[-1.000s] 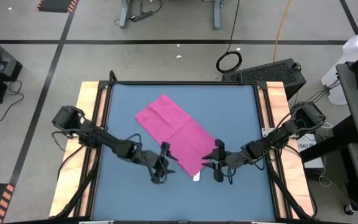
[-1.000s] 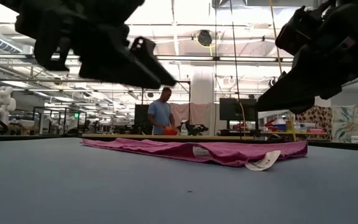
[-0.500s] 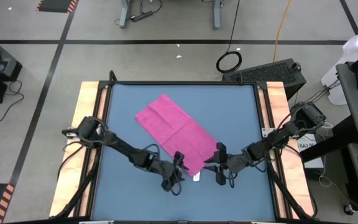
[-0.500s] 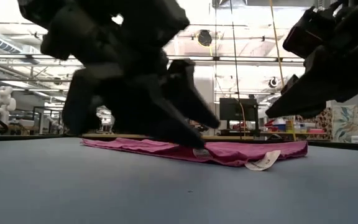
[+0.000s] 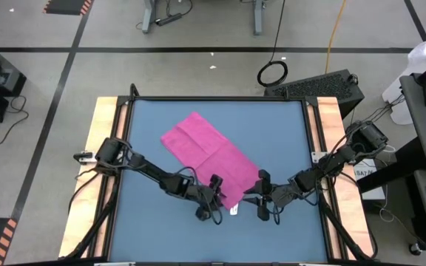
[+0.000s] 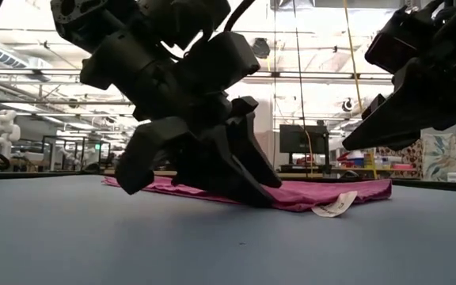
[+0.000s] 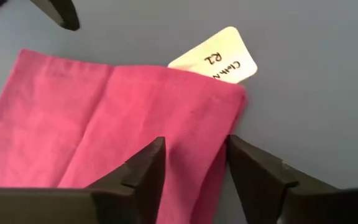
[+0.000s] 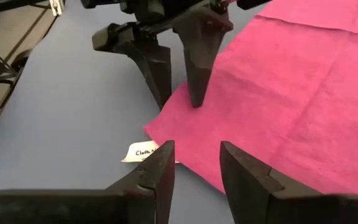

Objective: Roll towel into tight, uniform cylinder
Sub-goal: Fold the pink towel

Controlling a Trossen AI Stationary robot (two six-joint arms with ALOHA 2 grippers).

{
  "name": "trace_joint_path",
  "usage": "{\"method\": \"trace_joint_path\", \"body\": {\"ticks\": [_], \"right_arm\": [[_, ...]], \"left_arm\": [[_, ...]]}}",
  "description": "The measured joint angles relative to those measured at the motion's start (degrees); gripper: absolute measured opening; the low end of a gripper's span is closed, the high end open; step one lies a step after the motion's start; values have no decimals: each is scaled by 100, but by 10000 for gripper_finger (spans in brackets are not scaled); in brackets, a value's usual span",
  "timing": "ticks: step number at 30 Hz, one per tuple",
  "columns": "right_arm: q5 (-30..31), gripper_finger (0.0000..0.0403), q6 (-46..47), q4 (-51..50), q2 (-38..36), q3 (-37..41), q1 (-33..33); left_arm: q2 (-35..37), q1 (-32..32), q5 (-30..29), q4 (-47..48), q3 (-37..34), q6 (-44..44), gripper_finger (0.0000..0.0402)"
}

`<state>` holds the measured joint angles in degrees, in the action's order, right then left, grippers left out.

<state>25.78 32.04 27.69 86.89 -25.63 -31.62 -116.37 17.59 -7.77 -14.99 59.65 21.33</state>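
Both grippers at the tagged corner of one flat towel, neither closed on it.

One towel [image 5: 209, 154], one white tag [image 5: 234, 210], two grippers. Towel lies unrolled mid-table [image 5: 146, 222], long axis diagonal from the far-left toward the near-right corner, tag at its near end. Left gripper [image 5: 210, 200] has its fingers [image 8: 195, 59] parted, tips down on the towel's near corner, one either side of its edge. Right gripper [image 5: 262, 193] hovers just beside that corner, fingers parted, holding nothing.
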Motion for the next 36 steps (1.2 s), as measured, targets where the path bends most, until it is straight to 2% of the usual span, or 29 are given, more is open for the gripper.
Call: {"method": "trace_joint_path", "body": {"ticks": [5, 11, 17, 23, 29, 32, 36], "right_arm": [[21, 118, 1, 54, 0, -2, 0], [335, 118, 9, 237, 0, -2, -99], [549, 119, -158, 427, 0, -2, -321], [668, 130, -694, 232, 99, -88, -461], [1121, 170, -1493, -603, 417, -833, -303], [1144, 188, -1424, -1221, 675, -1262, -247], [1054, 200, -1153, -1539, 1081, -1630, -352]], "left_arm": [[8, -70, 300, 89, -1, 29, 115], [12, -93, 347, 63, -14, 64, 13], [18, -179, 358, 74, -10, -19, 12], [196, -426, 553, 197, 124, -614, 4], [274, -726, 1316, 459, 290, -1028, 4], [279, -819, 1755, 399, 311, -1126, 4], [279, -896, 1880, 553, 309, -1463, 4]]}}
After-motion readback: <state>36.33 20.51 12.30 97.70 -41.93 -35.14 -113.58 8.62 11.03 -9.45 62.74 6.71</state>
